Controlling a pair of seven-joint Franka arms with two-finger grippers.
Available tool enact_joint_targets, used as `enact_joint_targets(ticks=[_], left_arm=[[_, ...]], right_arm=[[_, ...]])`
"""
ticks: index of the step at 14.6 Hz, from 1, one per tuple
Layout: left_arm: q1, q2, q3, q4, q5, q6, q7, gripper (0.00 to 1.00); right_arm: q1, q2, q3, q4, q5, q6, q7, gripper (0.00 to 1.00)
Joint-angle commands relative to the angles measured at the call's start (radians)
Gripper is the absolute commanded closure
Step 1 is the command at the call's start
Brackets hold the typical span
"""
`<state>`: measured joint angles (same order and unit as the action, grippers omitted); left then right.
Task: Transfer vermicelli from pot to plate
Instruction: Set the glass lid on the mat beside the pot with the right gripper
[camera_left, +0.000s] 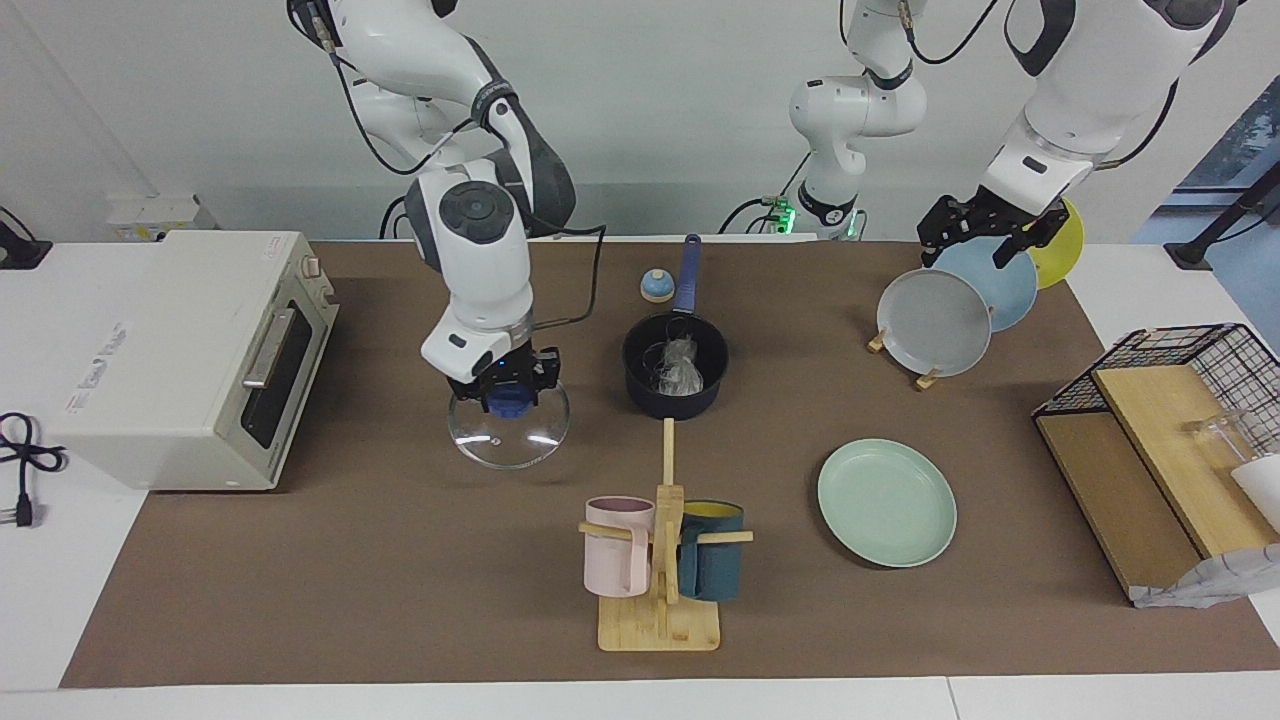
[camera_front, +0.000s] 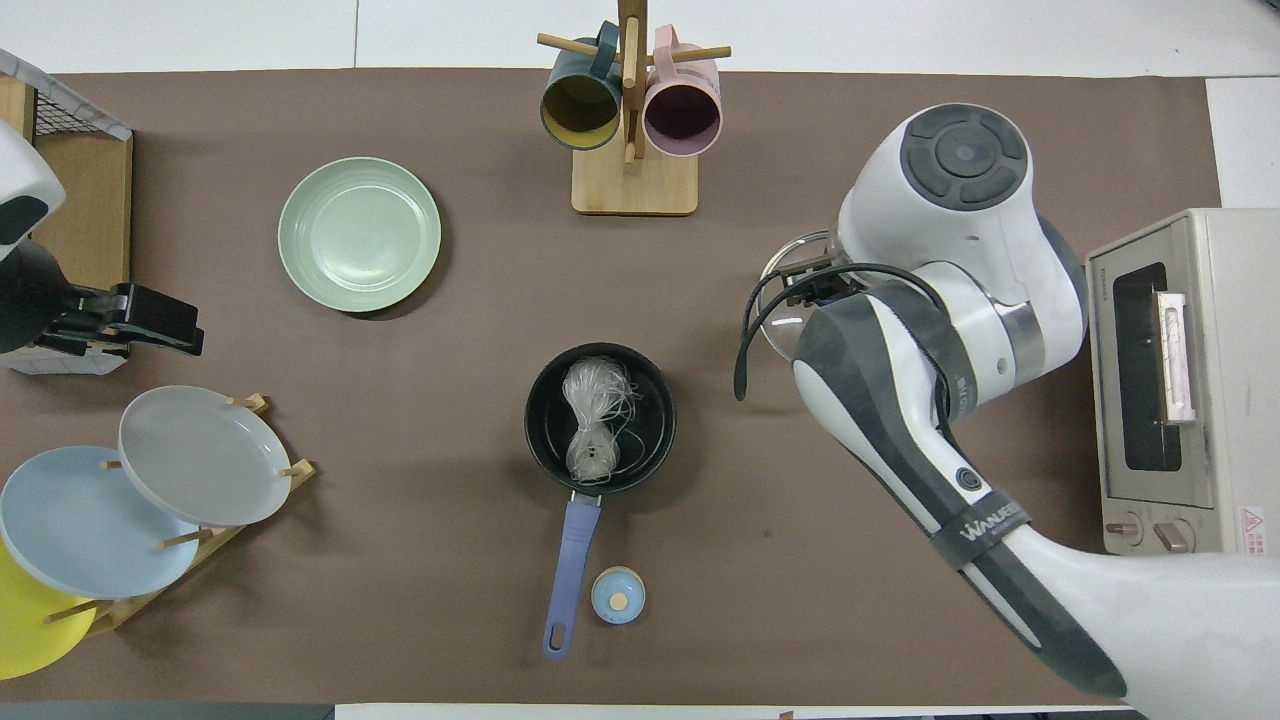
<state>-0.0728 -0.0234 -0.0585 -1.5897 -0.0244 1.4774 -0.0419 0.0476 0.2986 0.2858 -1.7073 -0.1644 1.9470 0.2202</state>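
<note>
1. The vermicelli (camera_left: 680, 365) lies in the uncovered pot (camera_left: 675, 385), mid-table.
2. The right tool (camera_left: 508, 398) grips a glass lid (camera_left: 509, 420) just beside the pot.
3. The left tool (camera_left: 980, 235) waits over the plate rack (camera_left: 905, 350); its fingers are open.
4. The plate (camera_left: 887, 502) sits toward the left arm's end; the right tool is nearer the pot.

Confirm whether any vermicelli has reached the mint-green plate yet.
No. The plate lies bare, and the whole bundle of vermicelli sits inside the pot.

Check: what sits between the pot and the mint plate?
Nothing; bare brown mat separates the pot from the plate, plain in the overhead view.
</note>
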Motion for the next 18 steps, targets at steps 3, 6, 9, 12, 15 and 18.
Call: enact_joint_targets(ticks=[3,6,9,12,15,18], left_arm=[[0.01,-0.013,-0.004,-0.015,-0.012,0.003,-0.003,0.0],[0.011,-0.013,-0.004,-0.015,-0.012,0.003,-0.003,0.0],[0.011,-0.013,-0.004,-0.015,-0.012,0.003,-0.003,0.0],[0.01,-0.013,-0.004,-0.015,-0.012,-0.003,-0.003,0.0],[0.011,-0.013,-0.003,-0.013,-0.006,0.014,-0.004,0.0],[0.01,-0.013,-0.003,-0.015,-0.006,0.021,-0.012,0.0]], right_arm=[[-0.139,-0.088,0.016,-0.173,0.003,0.039,-0.116,0.59],[-0.16,-0.131,0.015,-0.303,0.064,0.168,-0.113,0.59],[-0.179,-0.16,0.016,-0.411,0.08,0.265,-0.108,0.59],[-0.198,-0.179,0.016,-0.477,0.088,0.332,-0.122,0.57],[-0.199,-0.182,0.015,-0.492,0.089,0.354,-0.128,0.43],[-0.204,-0.179,0.012,-0.474,0.089,0.345,-0.159,0.0]])
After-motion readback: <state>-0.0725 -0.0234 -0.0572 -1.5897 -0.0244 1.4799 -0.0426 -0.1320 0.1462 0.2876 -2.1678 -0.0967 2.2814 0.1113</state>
